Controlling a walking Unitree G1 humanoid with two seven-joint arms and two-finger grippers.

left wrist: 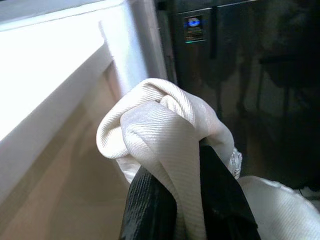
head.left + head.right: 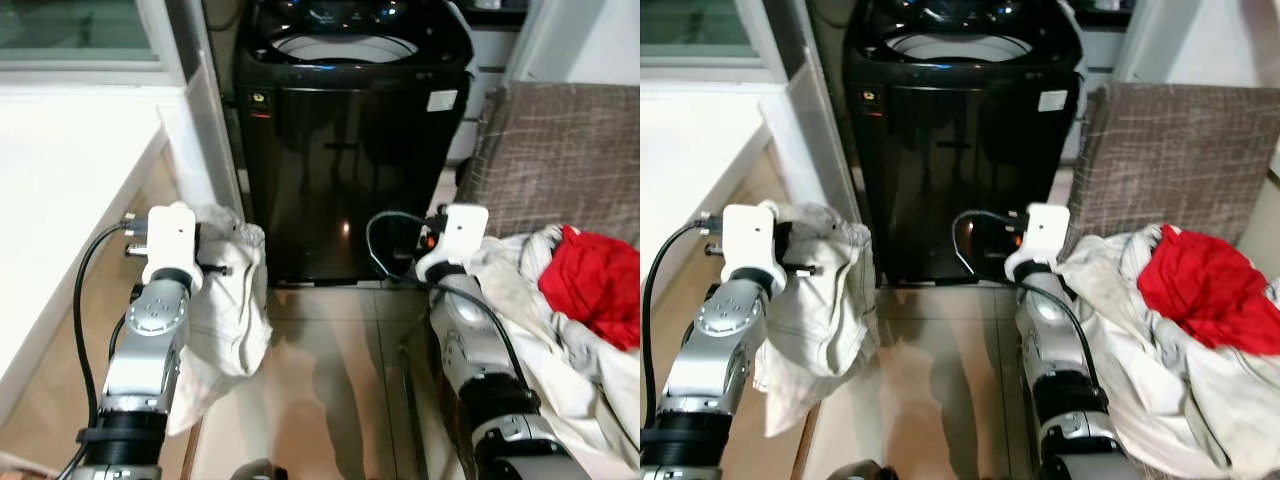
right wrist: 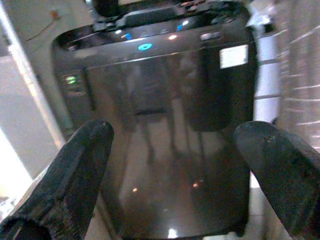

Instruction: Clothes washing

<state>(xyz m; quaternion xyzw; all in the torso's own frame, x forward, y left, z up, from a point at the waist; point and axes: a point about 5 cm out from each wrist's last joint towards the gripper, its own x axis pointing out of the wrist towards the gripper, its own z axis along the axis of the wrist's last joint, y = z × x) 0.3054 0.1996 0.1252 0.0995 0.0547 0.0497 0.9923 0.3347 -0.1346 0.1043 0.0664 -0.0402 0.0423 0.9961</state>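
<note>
A black top-loading washing machine [image 2: 350, 130] stands straight ahead with its lid up and its drum open. My left gripper [image 1: 187, 200] is shut on a cream-white garment [image 2: 228, 310], which hangs from it at the machine's lower left, above the floor. My right gripper [image 3: 175, 165] is open with nothing between its fingers and points at the machine's dark front panel [image 3: 165, 125]. On my right lies a pile of white laundry [image 2: 530, 320] with a red garment [image 2: 592, 282] on top.
A white counter [image 2: 60, 180] runs along the left, and a white panel [image 2: 205, 140] stands between it and the machine. A grey-brown checked cushion [image 2: 565, 160] rises behind the laundry pile. Beige floor tiles [image 2: 320, 400] lie between my arms.
</note>
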